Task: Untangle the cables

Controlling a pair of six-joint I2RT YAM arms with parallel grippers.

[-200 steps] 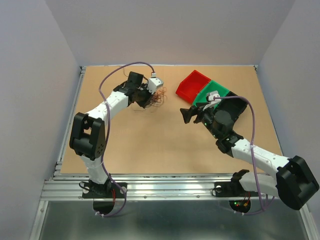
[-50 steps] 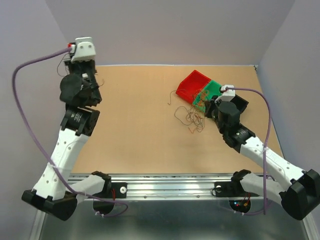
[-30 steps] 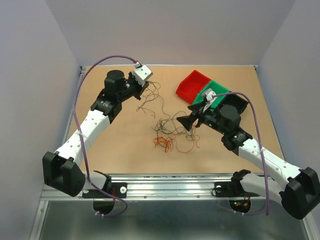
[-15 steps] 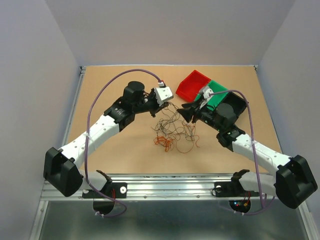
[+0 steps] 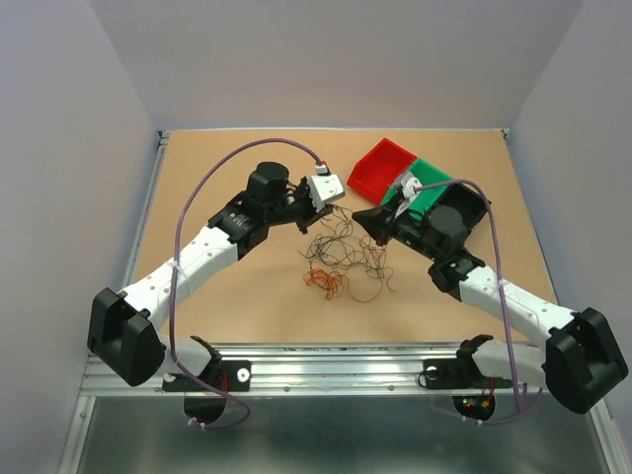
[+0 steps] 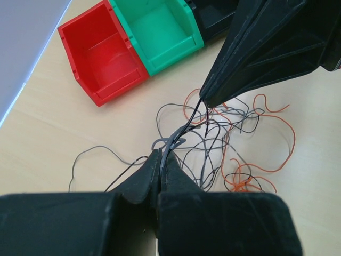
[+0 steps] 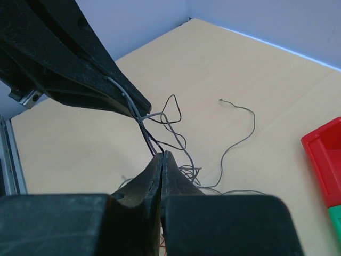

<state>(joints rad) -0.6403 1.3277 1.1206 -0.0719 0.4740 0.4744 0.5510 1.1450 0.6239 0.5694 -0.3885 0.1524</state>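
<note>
A loose tangle of thin black, grey and orange-red cables (image 5: 341, 257) lies mid-table between both arms. My left gripper (image 5: 339, 207) hangs over its top edge, shut on a few grey and black strands (image 6: 171, 143). My right gripper (image 5: 357, 217) meets it from the right, shut on dark strands (image 7: 152, 144) of the same bundle. The two sets of fingertips are a short way apart, with taut strands running between them. In the left wrist view the left gripper (image 6: 161, 153) faces the right gripper (image 6: 204, 101). Orange cables (image 6: 282, 128) trail below on the table.
A red bin (image 5: 380, 166), a green bin (image 5: 427, 178) and a black bin (image 5: 469, 205) stand in a row at the back right, just behind the right arm. One grey wire (image 7: 242, 128) curls out alone across the bare board. The table's metal rail (image 5: 296, 370) runs along the near edge.
The right gripper has closed from wide open onto strands and moved up beside the left gripper. The left gripper swung in from the far left, keeping its hold.
</note>
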